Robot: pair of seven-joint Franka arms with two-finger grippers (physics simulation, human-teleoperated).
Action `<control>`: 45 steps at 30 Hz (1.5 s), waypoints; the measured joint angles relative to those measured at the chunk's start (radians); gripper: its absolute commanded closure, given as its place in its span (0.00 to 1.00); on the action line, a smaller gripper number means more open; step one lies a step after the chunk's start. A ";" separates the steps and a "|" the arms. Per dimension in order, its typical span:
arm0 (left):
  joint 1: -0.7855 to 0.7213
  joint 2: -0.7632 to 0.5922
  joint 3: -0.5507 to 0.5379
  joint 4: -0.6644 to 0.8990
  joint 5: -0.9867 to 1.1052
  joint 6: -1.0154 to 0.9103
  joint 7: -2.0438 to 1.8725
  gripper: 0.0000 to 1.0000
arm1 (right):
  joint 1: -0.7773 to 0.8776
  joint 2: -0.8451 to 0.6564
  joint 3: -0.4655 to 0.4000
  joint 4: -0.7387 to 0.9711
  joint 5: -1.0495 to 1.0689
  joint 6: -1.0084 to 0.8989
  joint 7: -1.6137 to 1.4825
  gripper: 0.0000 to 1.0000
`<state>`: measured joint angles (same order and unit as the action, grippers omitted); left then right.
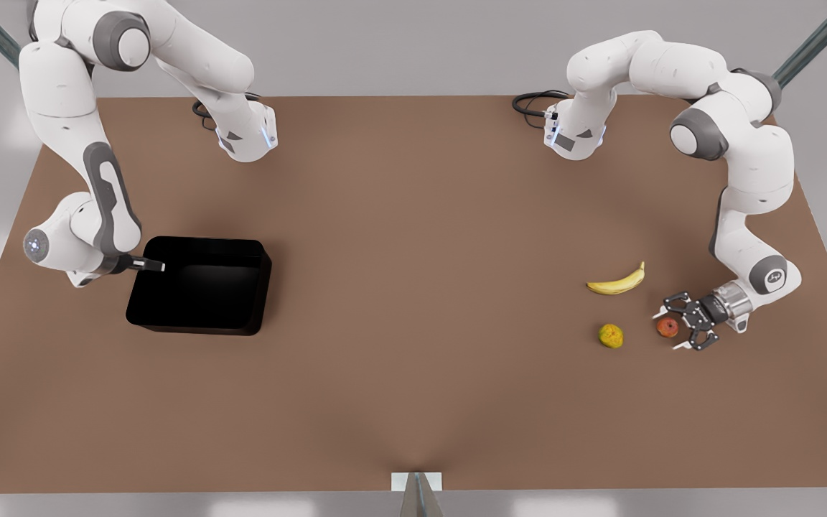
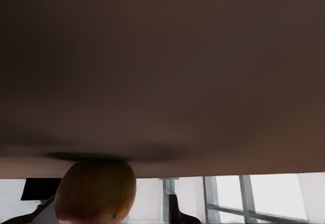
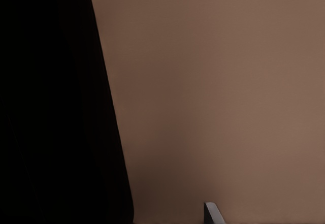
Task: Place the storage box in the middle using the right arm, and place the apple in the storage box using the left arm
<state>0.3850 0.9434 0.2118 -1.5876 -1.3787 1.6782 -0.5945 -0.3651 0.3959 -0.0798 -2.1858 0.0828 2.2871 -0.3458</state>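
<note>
A wide brown table (image 1: pixel 413 373) carries everything, with two white Franka arms reaching in from its far corners. The largest object is the storage box (image 1: pixel 198 287), a glossy black open-top bin sitting toward the front view's left, well away from the middle. The right gripper (image 1: pixel 149 266) lies level at the box's left wall, its fingers reaching over the rim; whether they are clamped on the wall or loose cannot be told. The first step seems in hand: securing the box, which next calls for a firm hold on the wall and a move toward the table's centre. Toward the front view's right, the left gripper (image 1: pixel 672 327) lies low with its fingers spread wide, and the apple (image 1: pixel 667 327), small and red-orange, sits on the table between them, not yet grasped. Closing on it would come next. Just beyond the fingers lie a banana (image 1: pixel 618 281) and a lumpy yellow-green fruit (image 1: pixel 611 335). No brand, label or readable writing appears anywhere.
</note>
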 measured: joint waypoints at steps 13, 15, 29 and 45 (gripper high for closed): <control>0.000 0.022 -0.031 0.001 -0.022 0.059 0.018 0.00 | 0.003 -0.011 0.022 0.060 0.033 -0.121 -0.077 0.79; 0.000 0.020 -0.031 0.000 -0.020 0.048 0.016 0.00 | 0.009 -0.011 0.021 0.058 0.069 -0.121 -0.117 0.79; 0.000 0.021 -0.031 -0.002 -0.018 0.044 0.025 0.46 | 0.400 0.068 0.380 0.628 0.032 -0.414 0.216 0.79; -0.011 -0.208 -0.237 0.112 -0.141 0.098 -0.012 0.79 | 0.687 0.339 0.371 1.040 -0.001 -0.436 0.444 0.00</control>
<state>0.3739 0.7352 -0.0247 -1.4756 -1.5194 1.7766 -0.6069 0.3221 0.7352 0.2917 -1.1460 0.0823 1.8514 0.0980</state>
